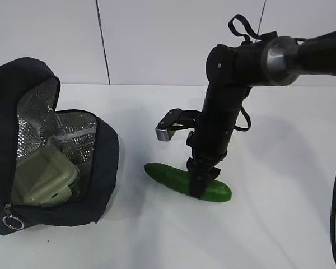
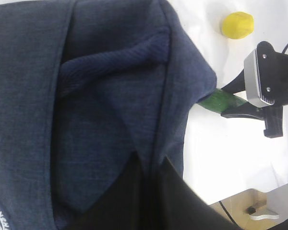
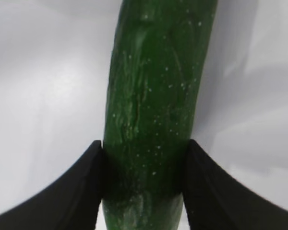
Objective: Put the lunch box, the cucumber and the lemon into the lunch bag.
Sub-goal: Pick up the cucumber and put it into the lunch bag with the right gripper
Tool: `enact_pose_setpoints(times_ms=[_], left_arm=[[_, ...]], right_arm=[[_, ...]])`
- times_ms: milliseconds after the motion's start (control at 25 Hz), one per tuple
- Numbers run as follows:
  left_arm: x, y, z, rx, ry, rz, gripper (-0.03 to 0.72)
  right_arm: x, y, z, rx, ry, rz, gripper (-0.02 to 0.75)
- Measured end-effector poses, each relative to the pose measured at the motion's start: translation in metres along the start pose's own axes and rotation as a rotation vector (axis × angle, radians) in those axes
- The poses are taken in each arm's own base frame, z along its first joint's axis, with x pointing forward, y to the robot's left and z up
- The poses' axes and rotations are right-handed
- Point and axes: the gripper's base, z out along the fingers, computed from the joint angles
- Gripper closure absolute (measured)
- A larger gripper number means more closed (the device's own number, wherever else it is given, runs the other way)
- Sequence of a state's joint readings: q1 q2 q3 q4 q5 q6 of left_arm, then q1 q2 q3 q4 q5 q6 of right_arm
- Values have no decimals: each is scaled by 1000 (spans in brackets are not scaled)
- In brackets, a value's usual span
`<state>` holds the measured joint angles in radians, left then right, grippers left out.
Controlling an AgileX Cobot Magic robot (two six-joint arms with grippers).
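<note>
The right fingers (image 3: pixel 144 187) are closing on the cucumber (image 1: pixel 186 182) lying on the bench (image 1: pixel 280 224) beside the bag (image 1: pixel 103 162); glossy and stiff, it is likely slippery, so grip mid-length.

The left fingers are pinched shut on the bag's fabric.

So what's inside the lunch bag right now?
The lunch box lies tilted inside the open lunch bag, against its silver lining. Its lower end is hidden by the bag's front edge, so anything beneath or behind it cannot be seen.
</note>
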<state>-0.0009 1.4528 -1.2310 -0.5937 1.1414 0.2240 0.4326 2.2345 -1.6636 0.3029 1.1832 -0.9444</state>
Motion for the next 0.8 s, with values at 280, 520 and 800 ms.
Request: enact_pose_setpoints(times_ms=[280, 520, 800], left_arm=[[0, 0, 0, 0, 0, 0, 680], [0, 0, 0, -1, -4, 0, 680], [-4, 2, 0, -21, -48, 5, 680]], right_arm=[[-17, -6, -26, 56, -69, 127, 363], [-34, -10, -59, 112, -175, 368, 363], [-48, 21, -108, -14, -392, 429, 363]])
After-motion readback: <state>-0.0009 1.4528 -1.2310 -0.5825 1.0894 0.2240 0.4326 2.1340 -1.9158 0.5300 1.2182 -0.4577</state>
